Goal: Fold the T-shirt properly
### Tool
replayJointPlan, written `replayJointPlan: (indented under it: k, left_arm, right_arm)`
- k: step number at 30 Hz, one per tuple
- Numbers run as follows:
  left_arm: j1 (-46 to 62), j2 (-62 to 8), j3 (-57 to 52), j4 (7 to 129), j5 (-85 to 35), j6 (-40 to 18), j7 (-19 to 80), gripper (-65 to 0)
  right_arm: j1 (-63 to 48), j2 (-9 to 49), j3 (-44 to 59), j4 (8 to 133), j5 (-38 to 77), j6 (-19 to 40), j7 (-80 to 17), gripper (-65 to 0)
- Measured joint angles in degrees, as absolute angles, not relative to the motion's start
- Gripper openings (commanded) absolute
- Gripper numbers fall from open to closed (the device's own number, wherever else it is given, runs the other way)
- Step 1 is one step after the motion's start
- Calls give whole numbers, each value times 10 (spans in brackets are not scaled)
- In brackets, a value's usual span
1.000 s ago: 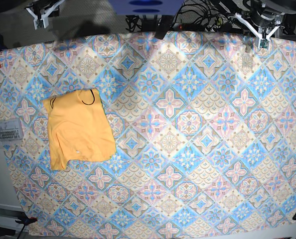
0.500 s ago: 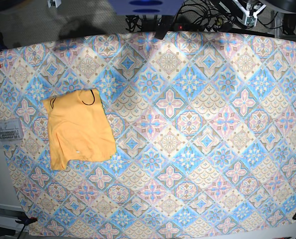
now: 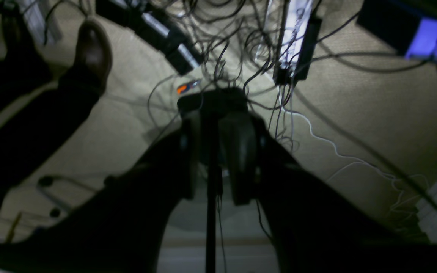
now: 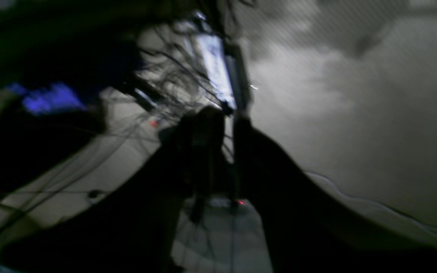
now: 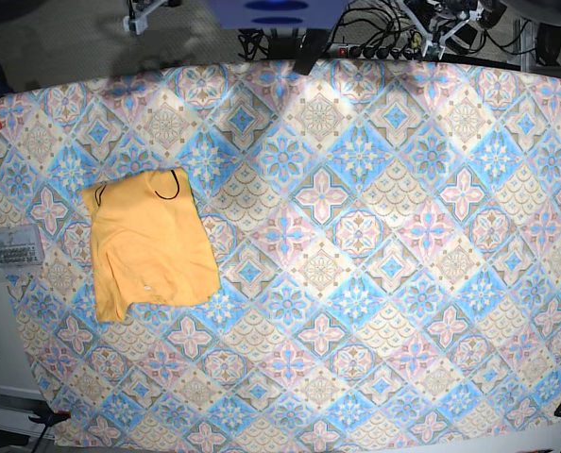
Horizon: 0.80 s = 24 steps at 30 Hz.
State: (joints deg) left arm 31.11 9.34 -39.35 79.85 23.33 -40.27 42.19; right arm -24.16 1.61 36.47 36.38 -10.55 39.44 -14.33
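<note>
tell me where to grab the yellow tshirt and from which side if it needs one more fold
Probably pinch the T-shirt at its lower left corner, where a loose flap juts out, coming straight down from above. It lies flat on the tablecloth, so only edges and corners offer cloth to pinch.

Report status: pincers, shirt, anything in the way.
Both pincers, left and right, off the table's far edge, holding nothing. T-shirt lies folded on the tablecloth. Nothing on or near it.

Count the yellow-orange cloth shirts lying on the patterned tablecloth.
1. The folded yellow-orange cloth T-shirt lies on the left part of the blue-pink patterned tablecloth in the base view. None other shows; nothing seems hidden.
</note>
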Motion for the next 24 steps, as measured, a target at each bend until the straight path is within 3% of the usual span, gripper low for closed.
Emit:
replayJointPlan:
  k: [14,24]
  left_arm:
    - [207,88,-395,566,347,-399,382,-514]
    - [122,88,-395,389,406,-396,365,-514]
  right_arm:
    - [-139,45,364,107,-118,392,24,-550]
    - [-131,47,316,88,-175,392,118,-550]
